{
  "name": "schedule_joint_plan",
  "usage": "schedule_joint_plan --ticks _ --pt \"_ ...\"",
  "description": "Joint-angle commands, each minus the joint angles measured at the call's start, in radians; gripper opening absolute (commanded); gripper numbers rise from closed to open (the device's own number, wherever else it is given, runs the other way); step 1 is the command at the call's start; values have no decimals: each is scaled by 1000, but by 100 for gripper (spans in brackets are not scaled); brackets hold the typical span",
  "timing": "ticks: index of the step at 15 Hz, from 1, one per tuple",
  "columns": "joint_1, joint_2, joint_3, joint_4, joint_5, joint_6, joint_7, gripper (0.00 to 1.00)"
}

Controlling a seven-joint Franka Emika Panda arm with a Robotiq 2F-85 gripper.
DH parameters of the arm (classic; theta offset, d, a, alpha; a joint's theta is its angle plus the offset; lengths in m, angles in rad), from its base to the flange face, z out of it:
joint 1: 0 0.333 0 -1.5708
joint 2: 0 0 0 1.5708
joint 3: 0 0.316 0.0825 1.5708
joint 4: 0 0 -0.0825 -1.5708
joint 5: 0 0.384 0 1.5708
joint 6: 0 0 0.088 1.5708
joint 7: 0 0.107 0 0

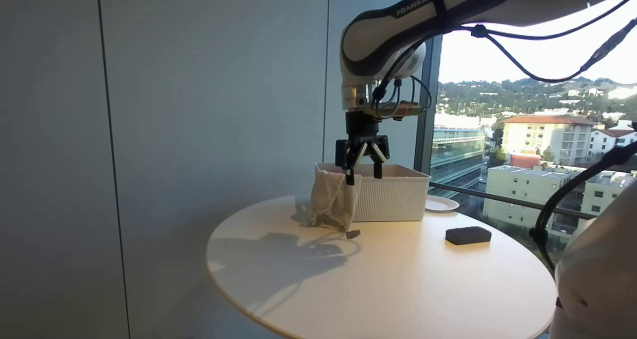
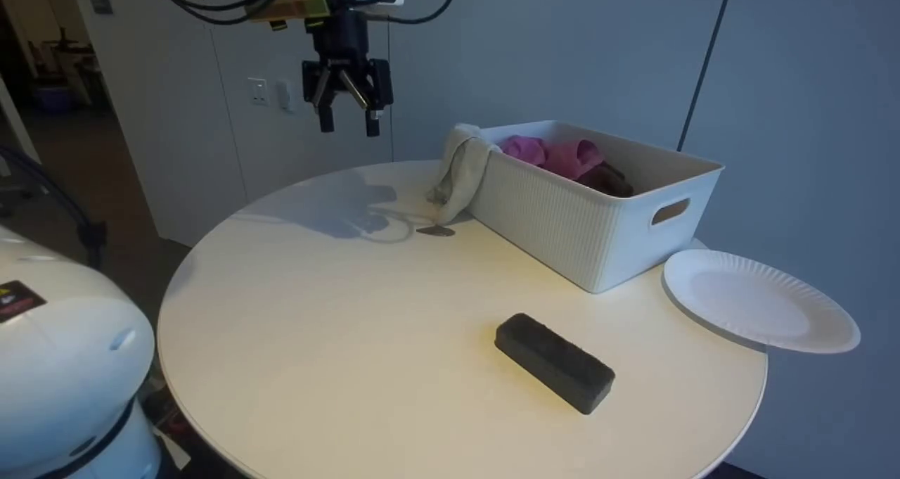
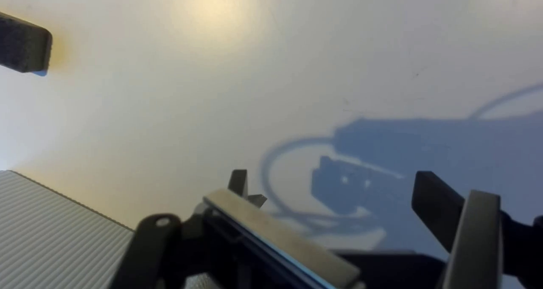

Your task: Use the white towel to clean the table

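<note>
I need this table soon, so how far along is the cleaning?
Done: nothing I can confirm; in the wrist view, faint marks show on the round table.
In hand: nothing; the pincer hangs open and empty above the table.
Left, it seems: everything from gripping the off-white towel, draped over the rim of the white storage bin, to wiping.

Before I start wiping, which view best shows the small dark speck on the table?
Wrist view: it looks down on the table from nearby, so the small dark speck shows, though what it is I can't tell. Both exterior views show the tabletop, but I can't make the speck out in either.
</note>
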Motion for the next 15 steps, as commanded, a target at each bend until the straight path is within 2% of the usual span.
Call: schedule_joint_plan --ticks 1,7,8,11,15 --pt "-23 97 -25 35 -36 119 15 100" --pt "-84 295 -89 141 -146 376 37 100" --pt "-85 326 -102 167 -128 402 26 100" --pt "-79 389 -129 230 -36 431 -11 100" --pt "-85 460 -143 305 -20 435 -9 100"
